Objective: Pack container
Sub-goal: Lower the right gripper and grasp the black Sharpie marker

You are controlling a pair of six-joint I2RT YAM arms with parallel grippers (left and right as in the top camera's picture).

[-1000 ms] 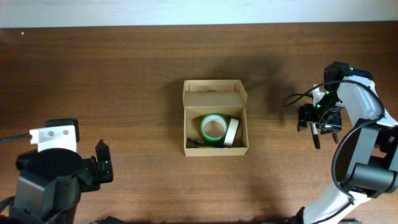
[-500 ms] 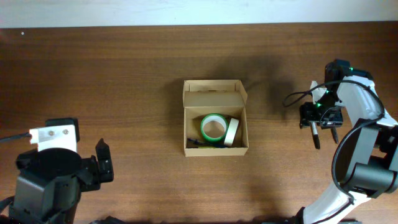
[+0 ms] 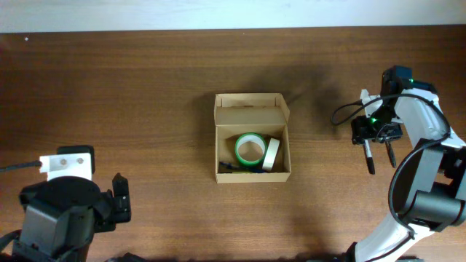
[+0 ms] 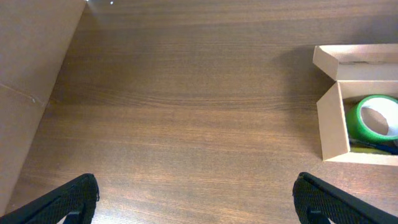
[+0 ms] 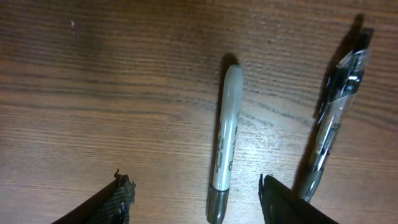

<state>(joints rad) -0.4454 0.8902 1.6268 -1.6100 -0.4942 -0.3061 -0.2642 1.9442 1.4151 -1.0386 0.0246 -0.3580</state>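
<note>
The tan cardboard container (image 3: 253, 148) sits open at the table's middle, its flap lid folded back. Inside lie a green tape roll (image 3: 250, 148), a cream tape roll (image 3: 271, 154) and a blue pen. It also shows in the left wrist view (image 4: 331, 121). My right gripper (image 5: 196, 199) is open just above the table, its fingers either side of a grey marker (image 5: 224, 140). A clear-barrelled pen (image 5: 329, 127) lies to the marker's right. In the overhead view both lie below the right wrist (image 3: 376, 131). My left gripper (image 4: 196, 202) is open and empty, far left of the container.
A cardboard surface (image 4: 28, 74) stands at the left edge of the left wrist view. The right arm's black cable (image 3: 348, 110) loops over the table right of the container.
My right gripper has shifted up-table. My left arm has drawn back toward the front edge.
</note>
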